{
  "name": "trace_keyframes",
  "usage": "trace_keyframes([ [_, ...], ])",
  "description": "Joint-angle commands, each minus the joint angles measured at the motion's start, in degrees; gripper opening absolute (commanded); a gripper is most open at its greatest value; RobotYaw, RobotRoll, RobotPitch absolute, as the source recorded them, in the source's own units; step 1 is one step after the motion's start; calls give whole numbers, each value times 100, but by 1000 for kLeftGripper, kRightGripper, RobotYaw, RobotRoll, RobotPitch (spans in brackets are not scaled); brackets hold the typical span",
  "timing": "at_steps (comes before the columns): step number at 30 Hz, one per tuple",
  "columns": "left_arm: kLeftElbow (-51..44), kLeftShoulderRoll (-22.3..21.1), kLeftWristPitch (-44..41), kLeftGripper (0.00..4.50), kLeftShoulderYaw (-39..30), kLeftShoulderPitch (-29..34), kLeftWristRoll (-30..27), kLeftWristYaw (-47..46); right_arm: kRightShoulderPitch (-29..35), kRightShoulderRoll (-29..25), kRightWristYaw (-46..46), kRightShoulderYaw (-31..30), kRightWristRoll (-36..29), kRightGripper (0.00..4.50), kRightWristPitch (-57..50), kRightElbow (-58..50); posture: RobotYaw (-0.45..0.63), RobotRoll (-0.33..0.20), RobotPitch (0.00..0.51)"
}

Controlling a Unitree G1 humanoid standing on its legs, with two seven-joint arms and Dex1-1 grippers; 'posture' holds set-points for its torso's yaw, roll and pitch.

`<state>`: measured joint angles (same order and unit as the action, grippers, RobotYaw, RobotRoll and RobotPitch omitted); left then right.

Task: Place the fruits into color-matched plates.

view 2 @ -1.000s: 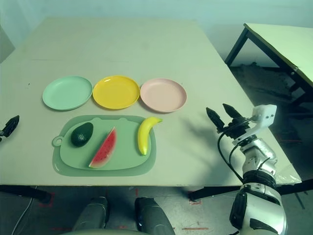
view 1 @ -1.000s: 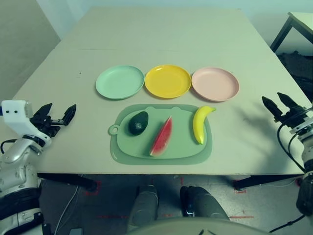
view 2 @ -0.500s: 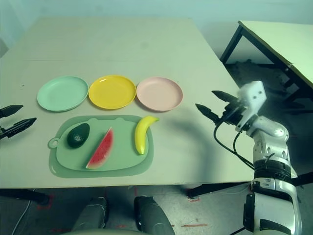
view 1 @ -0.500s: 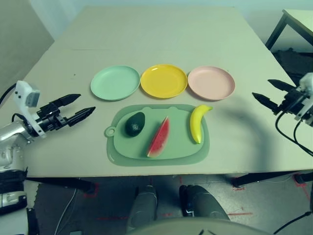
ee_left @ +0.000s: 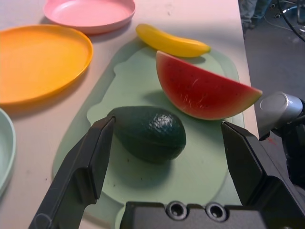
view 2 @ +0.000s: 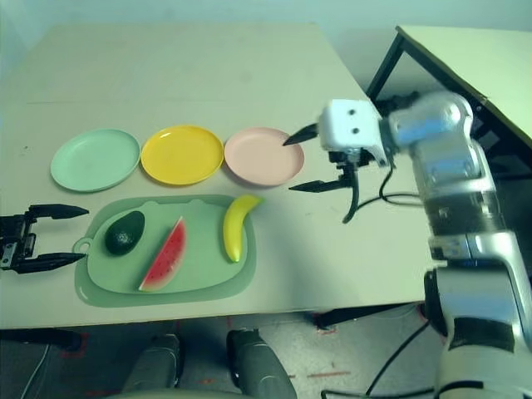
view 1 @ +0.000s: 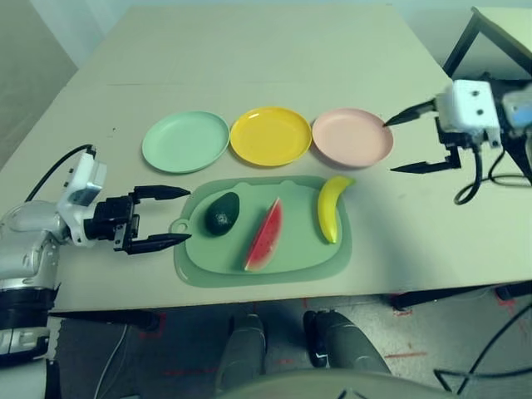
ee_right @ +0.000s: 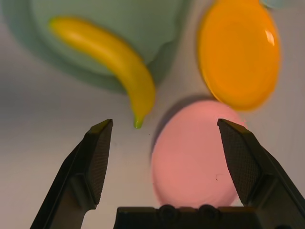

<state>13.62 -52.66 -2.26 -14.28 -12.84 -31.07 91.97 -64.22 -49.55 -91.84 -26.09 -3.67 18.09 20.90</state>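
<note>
A dark green avocado (view 1: 222,214), a red watermelon wedge (view 1: 264,235) and a yellow banana (view 1: 328,208) lie side by side on a green mat (view 1: 307,258). Behind the mat stand a mint green plate (view 1: 184,140), a yellow plate (view 1: 270,135) and a pale pink plate (view 1: 352,137), all bare. My left gripper (view 1: 189,216) is open at the mat's left edge, its fingers pointing at the avocado (ee_left: 150,133) without touching it. My right gripper (view 1: 389,146) hovers open at the pink plate's right rim, looking down on the banana (ee_right: 114,59) and pink plate (ee_right: 195,152).
The mat's loop tab (view 1: 178,227) sits between my left fingertips. A black cable (view 1: 475,179) hangs from my right wrist. A second table (view 2: 474,58) stands off to the right, beyond this table's edge. The table's far half is bare.
Both arms have swung inward: the left gripper from the table's left side to the mat's edge, the right from the far right to the pink plate's rim. The camera shifted too.
</note>
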Motion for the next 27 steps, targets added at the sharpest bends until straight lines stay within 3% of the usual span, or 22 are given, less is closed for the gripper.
trace_keyframes([
  [1, -72, -100, 74, 4500, 137, -12, -2, 53, -248, 78, -66, -747, 123, 4428, 302, -321, 18, 0, 146],
  [8, -196, -54, 33, 4500, 36, 77, -58, 22, -431, 449, -66, -1309, 549, 4428, 725, -202, 28, 0, 150],
  [15, -335, -27, -25, 4500, 88, 49, -69, -30, -411, 1279, 218, -1275, 1438, 4428, 1205, 754, 40, 0, 159],
  [27, -438, 81, -114, 4500, 272, -219, -16, -132, -54, 1675, 210, -1316, 1935, 4428, 1494, 1169, 47, 0, 165],
])
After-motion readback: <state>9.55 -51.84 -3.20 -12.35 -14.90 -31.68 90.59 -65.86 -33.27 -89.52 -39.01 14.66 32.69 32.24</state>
